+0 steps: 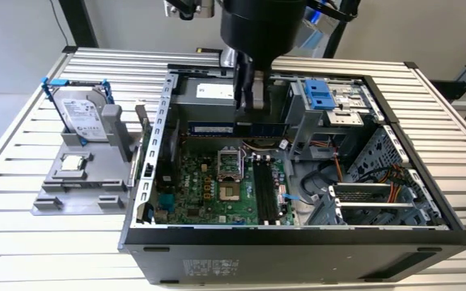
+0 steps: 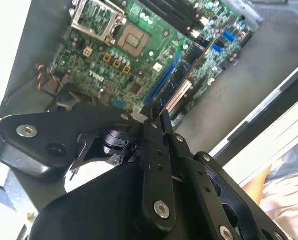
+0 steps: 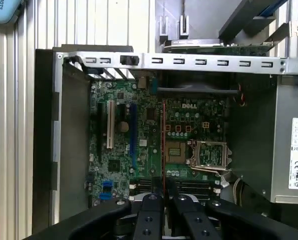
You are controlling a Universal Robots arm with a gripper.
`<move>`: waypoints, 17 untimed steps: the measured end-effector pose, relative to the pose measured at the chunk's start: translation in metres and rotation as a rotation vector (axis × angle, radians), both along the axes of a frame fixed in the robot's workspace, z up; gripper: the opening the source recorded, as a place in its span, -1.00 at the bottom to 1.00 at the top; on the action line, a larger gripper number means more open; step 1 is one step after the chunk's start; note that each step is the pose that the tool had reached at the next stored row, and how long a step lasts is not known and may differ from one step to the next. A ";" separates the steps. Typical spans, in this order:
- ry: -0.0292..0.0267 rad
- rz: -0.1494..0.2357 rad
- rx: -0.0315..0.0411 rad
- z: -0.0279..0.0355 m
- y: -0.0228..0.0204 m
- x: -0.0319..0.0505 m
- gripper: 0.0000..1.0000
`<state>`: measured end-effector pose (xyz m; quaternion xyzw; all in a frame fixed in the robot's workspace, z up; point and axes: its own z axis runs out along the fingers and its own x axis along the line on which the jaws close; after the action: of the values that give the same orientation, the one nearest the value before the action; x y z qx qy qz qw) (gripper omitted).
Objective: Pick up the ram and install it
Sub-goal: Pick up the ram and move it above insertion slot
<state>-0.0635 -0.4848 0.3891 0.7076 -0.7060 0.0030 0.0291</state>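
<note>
Blue-green ram (image 1: 216,128) hangs on edge in the tool (image 1: 249,109), which is clamped on its upper edge, leaving the contact edge free toward the circuit board (image 1: 201,188). It floats inside the open computer case (image 1: 298,242), apparently crosswise to the black slots (image 1: 266,188) and clear of them. The case lies on a slatted metal bench (image 1: 451,121), pale wall (image 1: 427,30) behind.

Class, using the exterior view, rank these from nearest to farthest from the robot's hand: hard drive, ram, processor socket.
1. ram, gripped in the hand.
2. processor socket, on the motherboard below the hand.
3. hard drive, outside the case, at the exterior view's left.
</note>
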 end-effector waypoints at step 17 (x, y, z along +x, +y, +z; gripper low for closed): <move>0.0054 0.000 0.0001 0.0000 0.0003 0.0750 -1.00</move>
<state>0.0115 -0.4845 0.3890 0.7076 -0.7059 0.0011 0.0310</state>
